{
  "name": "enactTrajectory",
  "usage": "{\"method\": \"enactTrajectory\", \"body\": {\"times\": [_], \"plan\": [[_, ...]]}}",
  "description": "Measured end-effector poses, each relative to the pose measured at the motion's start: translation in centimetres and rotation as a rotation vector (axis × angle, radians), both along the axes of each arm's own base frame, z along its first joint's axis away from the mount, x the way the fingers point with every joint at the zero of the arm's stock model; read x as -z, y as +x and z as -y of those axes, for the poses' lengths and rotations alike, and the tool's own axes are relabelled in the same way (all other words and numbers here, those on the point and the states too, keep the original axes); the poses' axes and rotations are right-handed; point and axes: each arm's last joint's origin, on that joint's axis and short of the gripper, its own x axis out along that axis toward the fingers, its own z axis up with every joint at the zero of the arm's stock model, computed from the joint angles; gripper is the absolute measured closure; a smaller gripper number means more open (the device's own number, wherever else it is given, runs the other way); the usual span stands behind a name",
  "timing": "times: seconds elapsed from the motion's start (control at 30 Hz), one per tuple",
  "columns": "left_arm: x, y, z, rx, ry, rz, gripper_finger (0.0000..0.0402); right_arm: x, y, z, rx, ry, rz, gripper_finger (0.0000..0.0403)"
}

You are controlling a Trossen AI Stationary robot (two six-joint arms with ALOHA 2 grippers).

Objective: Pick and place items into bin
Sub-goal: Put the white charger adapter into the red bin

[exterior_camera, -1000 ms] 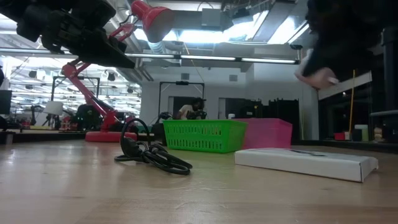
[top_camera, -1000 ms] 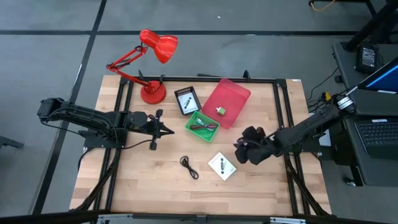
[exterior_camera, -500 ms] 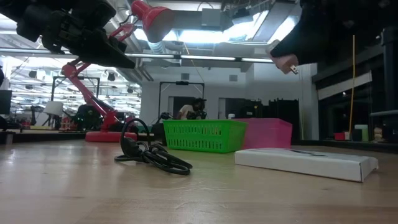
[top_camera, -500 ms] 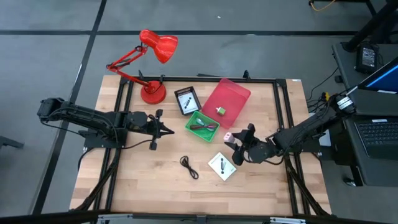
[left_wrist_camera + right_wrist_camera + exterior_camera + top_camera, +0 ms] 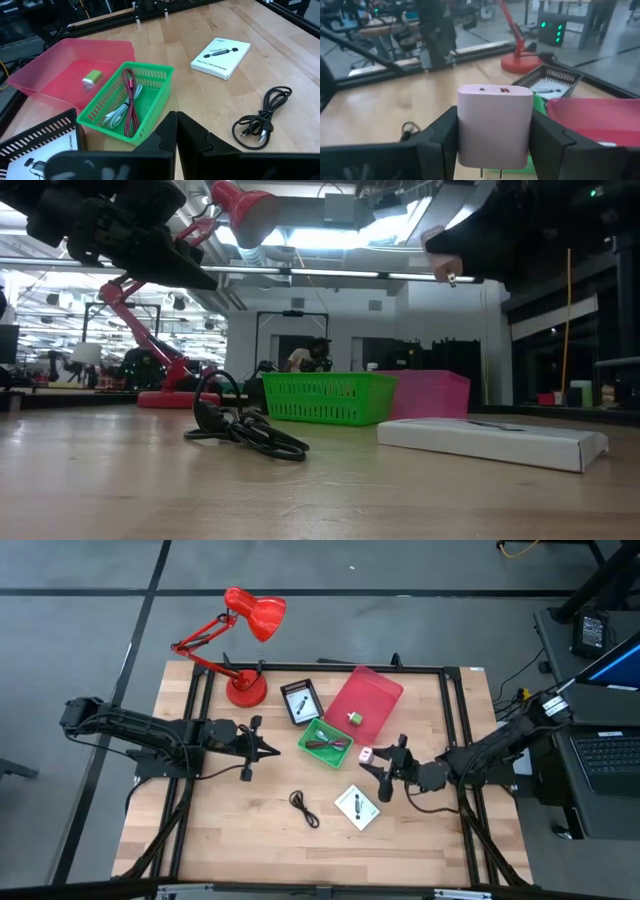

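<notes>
Change: since a second ago the right gripper (image 5: pixel 378 766) has swung from the table's right side toward the middle and now hangs beside the bins; the left arm has not shifted.
Right gripper: raised above the table, both fingers clamped on the flat sides of the pink cube (image 5: pixel 494 125), which is a pink plug-in charger with prongs pointing down.
Pink cube, location: in the air, just right of the green basket (image 5: pixel 325 743) and just below the near corner of the pink bin (image 5: pixel 385 692); above the table, touching nothing but the fingers.
Left gripper: (image 5: pixel 268 749) waiting left of the green basket; fingers together, holding nothing.
Pink bin, contents: one small green-and-white item (image 5: pixel 92 78).
Green basket, contents: maroon cable (image 5: pixel 130 102) and a pale cable.
Black tray: (image 5: pixel 301 701) holds one white card.
Still on table: second white card (image 5: pixel 357 807) and black cable (image 5: pixel 303 807), both nearer the front edge.
Step in hand (judged): carrying the charger to a bin.
Method advice: keep the grip firm on the smooth sides, travel high enough to clear the bin wall, centre over the bin floor, lower, then release so it does not bounce out.
Not task: red desk lamp (image 5: pixel 245 625).
</notes>
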Motion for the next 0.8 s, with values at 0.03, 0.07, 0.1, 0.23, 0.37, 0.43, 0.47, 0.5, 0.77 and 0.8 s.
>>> {"method": "enactTrajectory", "body": {"times": [0.03, 0.07, 0.1, 0.23, 0.37, 0.43, 0.47, 0.5, 0.77, 0.8], "plan": [[0.0, 0.0, 0.0, 0.0, 0.001, 0.0, 0.0398, 0.1, 0.0, 0.2, 0.008, -0.001, 0.004, 0.0234], [0.0, 0.0, 0.0, 0.0, 0.001, 0.0, 0.0397, 0.3, 0.0, 0.5, 0.017, -0.001, 0.002, 0.0234], [0.0, 0.0, 0.0, 0.0, 0.001, 0.0, 0.0396, 0.4, 0.0, 0.6, 0.024, -0.002, -0.001, 0.0234], [0.0, 0.0, 0.0, -0.013, 0.009, 0.0, 0.0397, 0.5, 0.1, 1.1, 0.029, 0.0, -0.004, 0.0234], [0.0, 0.0, -0.2, -0.045, 0.023, 0.001, 0.04, 0.5, 0.2, 1.2, 0.025, 0.003, -0.005, 0.0234], [0.0, 0.0, -0.2, -0.057, 0.028, 0.001, 0.04, 0.5, 0.2, 1.3, 0.03, 0.005, -0.004, 0.0234], [0.0, 0.0, -0.2, -0.057, 0.028, 0.001, 0.0399, 0.5, 0.2, 1.4, 0.031, 0.007, -0.003, 0.0234], [0.0, 0.0, -0.2, -0.057, 0.028, 0.001, 0.0398, 0.5, 0.2, 1.4, 0.031, 0.007, -0.003, 0.0234], [0.0, 0.0, -0.2, -0.057, 0.028, 0.001, 0.0394, 0.5, 0.3, 1.6, 0.042, 0.007, -0.001, 0.0234], [0.0, 0.0, -0.2, -0.057, 0.028, 0.001, 0.0394, 0.4, 0.4, 1.8, 0.05, 0.007, 0.004, 0.0234]]}}
